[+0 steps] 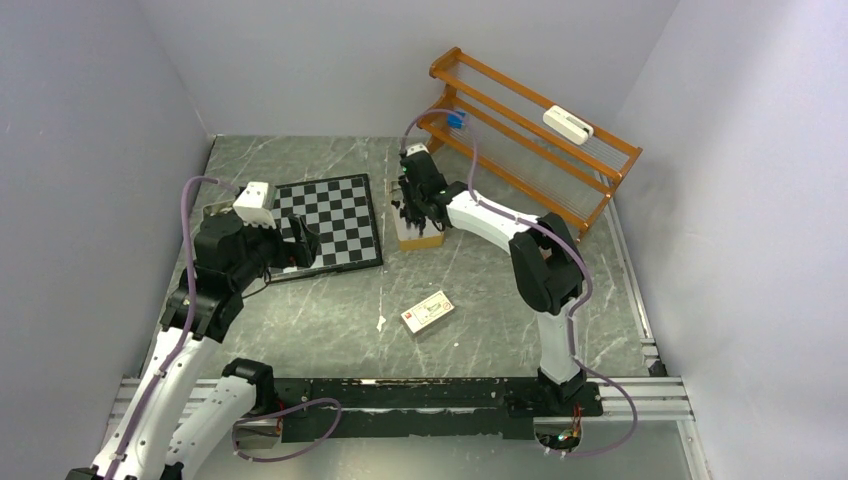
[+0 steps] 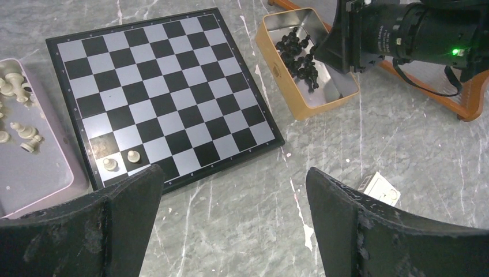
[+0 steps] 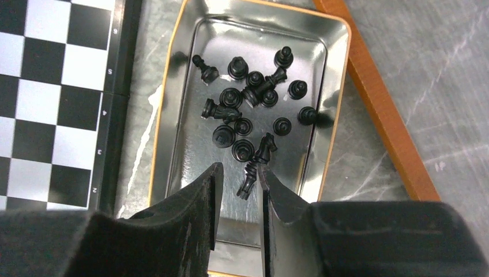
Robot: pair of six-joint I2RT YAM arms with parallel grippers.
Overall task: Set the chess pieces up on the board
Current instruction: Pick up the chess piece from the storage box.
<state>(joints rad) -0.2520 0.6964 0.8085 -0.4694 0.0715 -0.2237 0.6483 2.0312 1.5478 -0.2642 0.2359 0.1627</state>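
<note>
Nearest us in the left wrist cam, the left gripper (image 2: 233,173) has its fingers spread wide and nothing between them. It hovers over the grey marble-look table (image 2: 242,231), just off the chessboard (image 2: 173,92).

Only this cam shows two pale pawns (image 2: 109,164) standing on neighbouring squares at the board corner next to the pinkish tray (image 2: 34,167). More pale pieces (image 2: 11,81) lie loose in that tray. From the top cam that corner is hidden behind the arm.

The top cam alone gives us the layout. A small box (image 1: 427,311) lies mid-table, the board sits left of centre, and the tan tin (image 1: 432,240) sits just to its right with the right gripper (image 1: 412,215) over it. A wooden rack (image 1: 540,140) stands at the back.

The right wrist cam looks straight down into the tin, where the black pieces (image 3: 254,98) are scattered, some of them tipped over. The right gripper's fingers (image 3: 210,190) are drawn close with a slim gap. One black piece (image 3: 249,176) lies tilted in that gap against one finger, but we can't tell if it's pinched yet.
</note>
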